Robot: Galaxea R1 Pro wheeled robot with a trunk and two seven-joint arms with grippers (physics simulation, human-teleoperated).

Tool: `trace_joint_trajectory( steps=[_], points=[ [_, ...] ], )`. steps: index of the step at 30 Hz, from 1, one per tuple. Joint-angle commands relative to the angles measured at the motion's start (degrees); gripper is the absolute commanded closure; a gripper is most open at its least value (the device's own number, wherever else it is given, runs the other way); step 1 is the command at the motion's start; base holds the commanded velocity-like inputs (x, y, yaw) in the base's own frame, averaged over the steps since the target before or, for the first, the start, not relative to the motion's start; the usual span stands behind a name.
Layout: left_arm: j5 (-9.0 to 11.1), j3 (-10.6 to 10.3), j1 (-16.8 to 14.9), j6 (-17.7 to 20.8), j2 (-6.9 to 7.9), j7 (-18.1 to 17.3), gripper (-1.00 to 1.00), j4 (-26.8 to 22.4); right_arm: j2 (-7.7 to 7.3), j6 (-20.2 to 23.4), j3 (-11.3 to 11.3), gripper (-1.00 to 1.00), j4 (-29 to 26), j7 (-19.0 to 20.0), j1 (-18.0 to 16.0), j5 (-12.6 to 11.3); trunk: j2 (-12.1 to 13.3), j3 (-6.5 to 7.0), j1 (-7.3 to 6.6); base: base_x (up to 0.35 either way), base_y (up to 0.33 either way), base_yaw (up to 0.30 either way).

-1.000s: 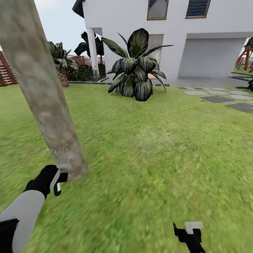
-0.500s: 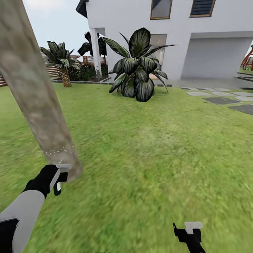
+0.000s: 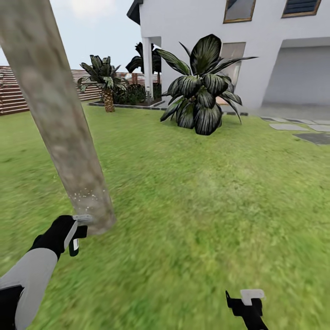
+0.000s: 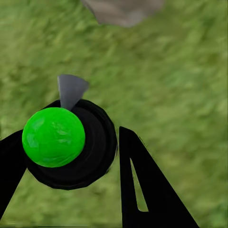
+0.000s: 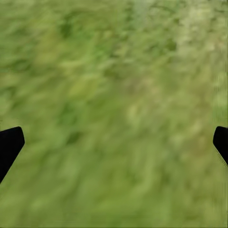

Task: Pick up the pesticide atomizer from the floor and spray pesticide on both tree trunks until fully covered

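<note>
Beside the tree trunk (image 3: 59, 133), the left tool (image 4: 71, 156) grips the pesticide atomizer (image 4: 54, 137).

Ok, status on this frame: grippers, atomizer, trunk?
Left gripper shut on atomizer, beside the tree trunk. White pesticide specks near trunk base. Right gripper open over grass.

Bright, flat daylight; the grass (image 3: 206, 206) renders smeared and blurry.

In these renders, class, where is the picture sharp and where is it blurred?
Head view: the tree trunk and house look crisp, the near grass smeared. Left wrist view: the green-capped atomizer is sharp over blurry lawn. Right wrist view: soft grass, dark fingers at the edges.
</note>
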Motion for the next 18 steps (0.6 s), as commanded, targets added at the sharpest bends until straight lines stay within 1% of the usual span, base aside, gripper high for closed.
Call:
trace_joint_trajectory(
  steps=[1, 15, 18],
  points=[
    [-0.6, 0.2, -0.1, 0.2, -0.05, -0.2, 1.00, 0.0, 0.01, -0.2, -0.2, -1.00, 0.1, -0.3, 0.0, 0.6, 0.0, -0.05, 0.01, 0.242, -0.183, 0.277],
    [-0.6, 0.3, -0.1, 0.2, -0.30, -0.2, 1.00, -0.1, 0.00, -0.2, -0.2, -1.00, 0.1, -0.3, 0.0, 0.6, 0.0, -0.05, 0.01, 0.234, -0.196, 0.275],
    [-0.6, 0.3, -0.1, 0.2, -0.30, -0.2, 1.00, -0.1, -0.01, -0.2, -0.2, -1.00, 0.1, -0.3, 0.0, 0.6, 0.0, -0.05, 0.01, 0.233, -0.197, 0.091]
  ],
)
